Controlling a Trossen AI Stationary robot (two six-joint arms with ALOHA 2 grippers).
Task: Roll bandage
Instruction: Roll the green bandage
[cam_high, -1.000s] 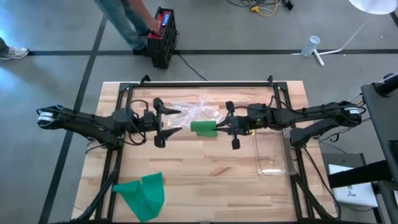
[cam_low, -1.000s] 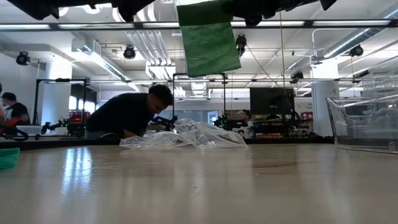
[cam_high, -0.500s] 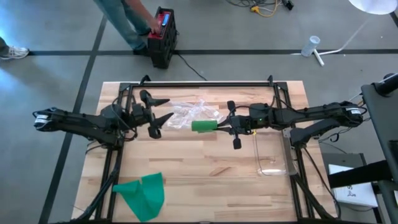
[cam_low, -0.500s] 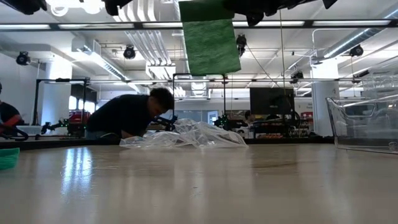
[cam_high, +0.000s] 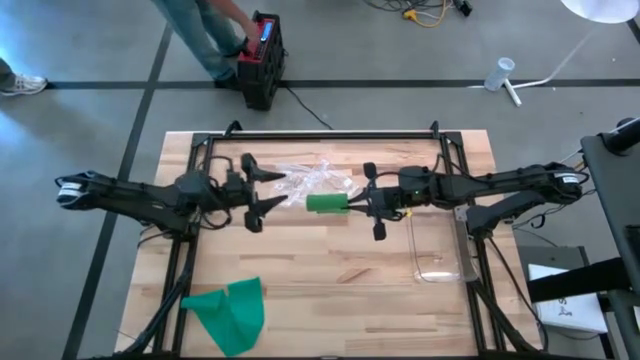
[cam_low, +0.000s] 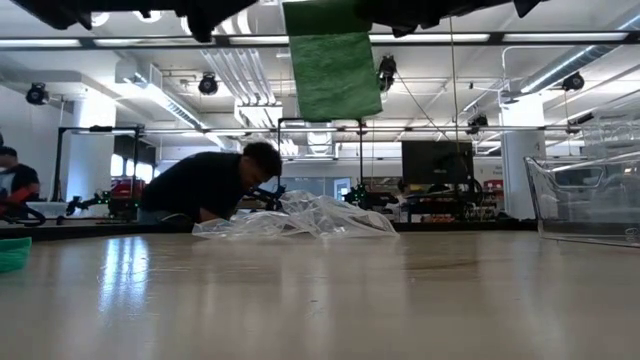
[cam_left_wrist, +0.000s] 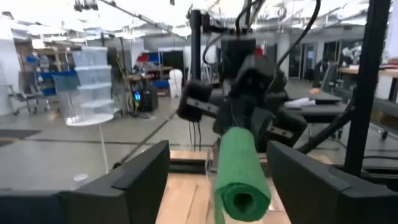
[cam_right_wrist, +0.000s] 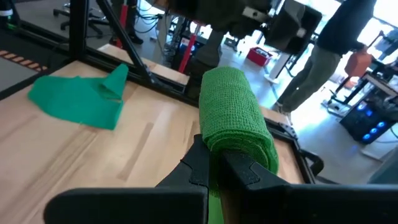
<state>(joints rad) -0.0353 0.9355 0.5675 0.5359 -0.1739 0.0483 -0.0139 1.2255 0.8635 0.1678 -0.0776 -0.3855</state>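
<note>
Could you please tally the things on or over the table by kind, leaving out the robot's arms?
Green bandages: 2, a roll held in the right gripper and a loose one lying flat near the table's front left corner.
Clear plastic bags: 1, the crumpled bag.
Clear bins: 1, the bin on the right.
Total: 4

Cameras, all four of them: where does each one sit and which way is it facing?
High: overhead, straight down on table; both arms show.
Low: table height, level toward room; bandage tail hangs above.
Left wrist: past open left end effector at rolled bandage.
Right wrist: over shut right end effector.
All share the bandage.
</note>
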